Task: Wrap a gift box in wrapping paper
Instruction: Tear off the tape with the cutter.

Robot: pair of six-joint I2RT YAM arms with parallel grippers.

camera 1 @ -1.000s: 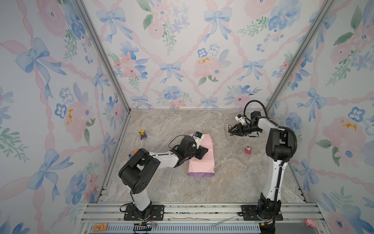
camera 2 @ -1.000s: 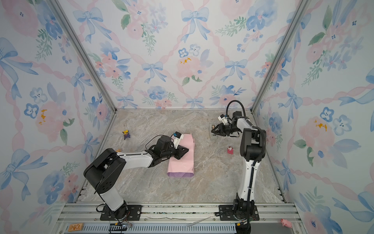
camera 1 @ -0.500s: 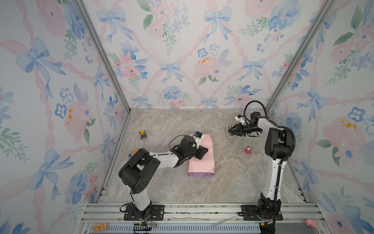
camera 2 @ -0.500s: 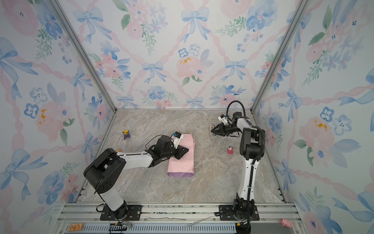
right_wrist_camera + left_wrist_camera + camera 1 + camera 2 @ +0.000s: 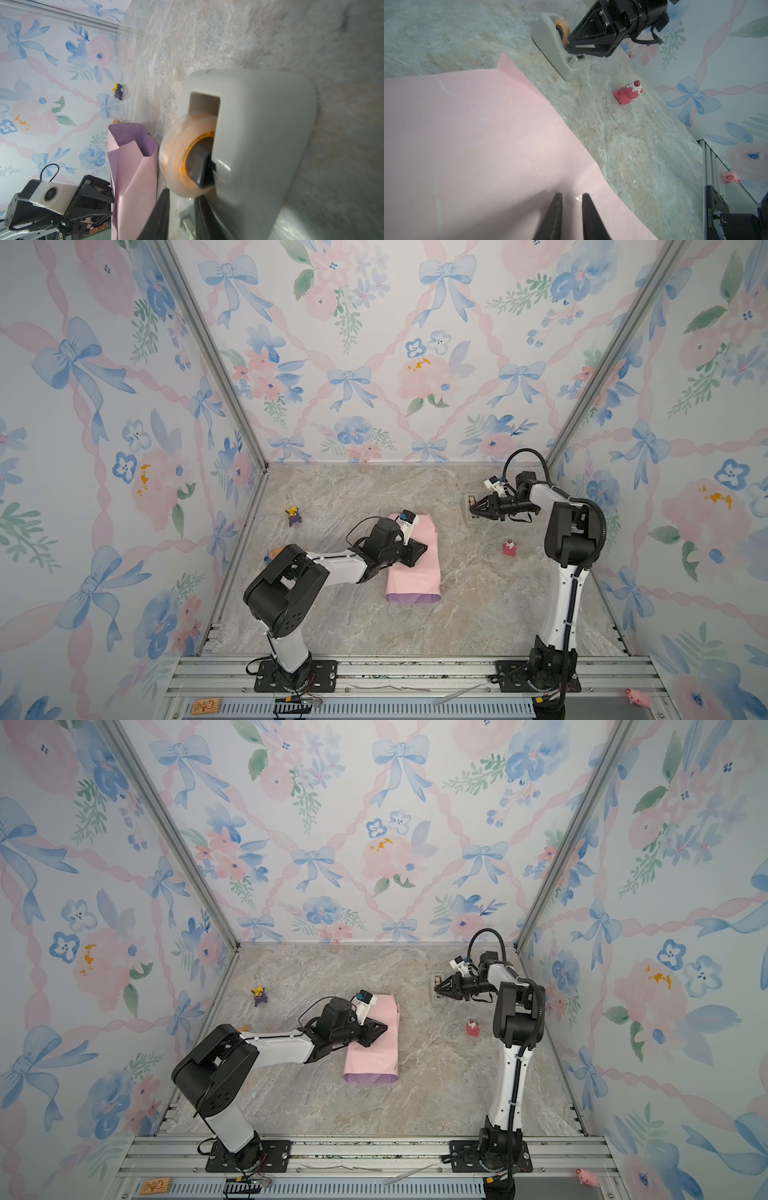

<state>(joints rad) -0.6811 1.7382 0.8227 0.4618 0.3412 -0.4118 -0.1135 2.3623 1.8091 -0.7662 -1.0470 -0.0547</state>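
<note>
Two grippers noted: the left gripper [image 5: 572, 195] rests on the wrapping paper [image 5: 415, 572], jaws a narrow gap apart with nothing between. The wrapping paper lies central on the table [image 5: 478, 614], folded into a pink tube, lilac at its near end. The right gripper [image 5: 180, 195] is at the tape dispenser [image 5: 259, 135], jaws nearly together; any grip cannot be told.

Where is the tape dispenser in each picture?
A top view: tape dispenser sits far back, to the right of the pink paper.
A top view: tape dispenser in the same spot, right of the paper.
Left wrist view: tape dispenser stands beyond the paper corner.
Right wrist view: tape dispenser is very close, with the paper behind it.
Shared landmark: the paper.
</note>
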